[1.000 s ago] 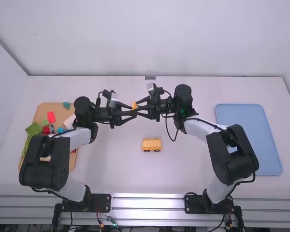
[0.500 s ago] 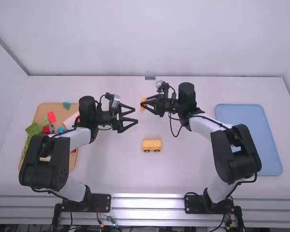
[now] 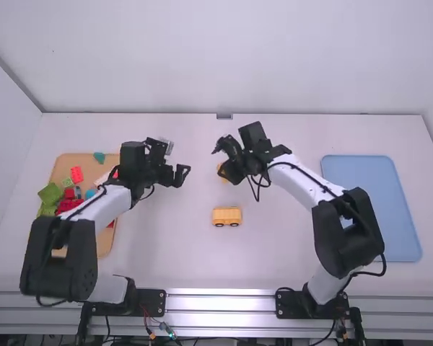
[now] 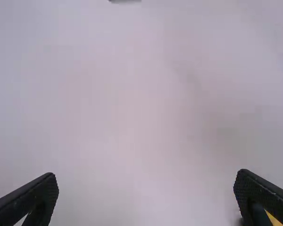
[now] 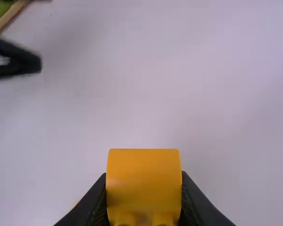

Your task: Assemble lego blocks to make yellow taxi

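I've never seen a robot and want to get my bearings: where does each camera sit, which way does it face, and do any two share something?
High view: fixed above and behind the arms, looking forward and down at the table; both arms show.
Left wrist view: on the left arm, looking past the left gripper's open fingers at the tabletop.
Right wrist view: on the right arm, looking past the right gripper's fingers, which hold an orange block.
The high and right wrist views share that block and the left gripper.

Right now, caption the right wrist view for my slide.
Right gripper holding a yellow-orange block over the white table.
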`<state>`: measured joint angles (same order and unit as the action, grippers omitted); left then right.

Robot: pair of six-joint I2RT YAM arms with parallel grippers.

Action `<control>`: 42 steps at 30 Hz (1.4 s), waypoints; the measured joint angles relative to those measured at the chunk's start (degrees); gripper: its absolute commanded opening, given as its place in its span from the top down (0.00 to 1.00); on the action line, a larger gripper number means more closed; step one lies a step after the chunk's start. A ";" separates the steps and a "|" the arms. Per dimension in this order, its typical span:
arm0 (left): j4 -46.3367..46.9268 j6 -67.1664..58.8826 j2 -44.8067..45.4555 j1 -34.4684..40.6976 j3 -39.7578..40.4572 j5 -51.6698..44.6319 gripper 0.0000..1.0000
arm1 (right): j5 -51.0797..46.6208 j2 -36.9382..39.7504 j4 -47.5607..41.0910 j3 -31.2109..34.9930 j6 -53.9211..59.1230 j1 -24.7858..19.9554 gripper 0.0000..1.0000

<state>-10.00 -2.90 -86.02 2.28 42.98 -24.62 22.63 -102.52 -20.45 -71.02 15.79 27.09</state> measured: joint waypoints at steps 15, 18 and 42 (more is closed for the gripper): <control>-0.98 2.82 53.18 -2.34 -23.45 28.79 0.01 | -7.28 -12.81 -19.30 -14.67 18.34 16.09 1.00; 1.31 3.10 60.92 -2.45 -25.86 30.80 0.01 | -11.13 -18.03 -22.80 -18.84 20.00 19.12 1.00; 3.34 4.63 63.14 -2.45 -26.27 35.26 0.01 | -18.01 -25.94 -21.11 -21.38 23.34 25.51 0.95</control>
<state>-6.66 1.74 -22.87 -0.16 16.71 10.63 4.62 -128.46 -41.56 -92.40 39.13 52.60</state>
